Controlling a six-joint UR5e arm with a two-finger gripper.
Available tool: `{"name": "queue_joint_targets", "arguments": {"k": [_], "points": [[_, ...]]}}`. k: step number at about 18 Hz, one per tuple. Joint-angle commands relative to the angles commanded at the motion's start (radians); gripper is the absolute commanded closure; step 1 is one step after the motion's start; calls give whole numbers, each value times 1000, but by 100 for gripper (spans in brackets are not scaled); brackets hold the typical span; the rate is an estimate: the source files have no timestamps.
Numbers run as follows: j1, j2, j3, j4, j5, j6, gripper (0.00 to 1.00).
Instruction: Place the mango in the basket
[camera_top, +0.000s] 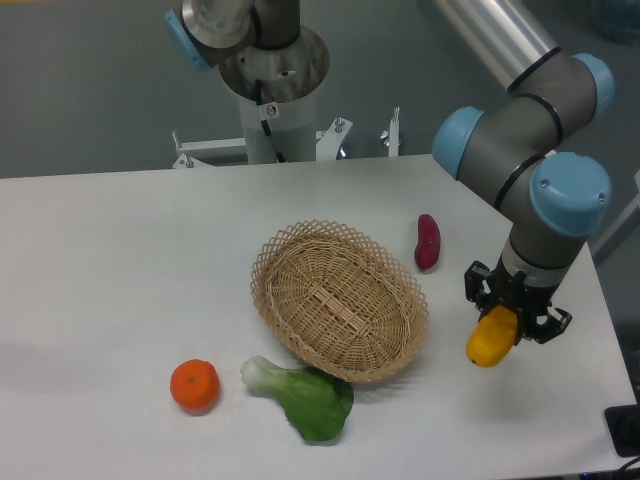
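Over the white table (120, 260), right of the basket (340, 300), the gripper (508, 318) clamps the mango (488, 340).

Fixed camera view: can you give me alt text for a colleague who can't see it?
The gripper holds the mango to the right of the empty wicker basket on a white table. A purple vegetable lies behind the basket's right end; an orange and a leafy green lie in front.
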Motion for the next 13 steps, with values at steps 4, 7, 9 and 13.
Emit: {"name": "queue_joint_targets", "arguments": {"k": [4, 7, 9, 13], "points": [[-21, 20, -46, 28, -3, -3, 62], [-54, 63, -127, 43, -3, -12, 61], [-74, 115, -219, 80, -5, -18, 61], [-124, 190, -409, 253, -6, -15, 61]]}}
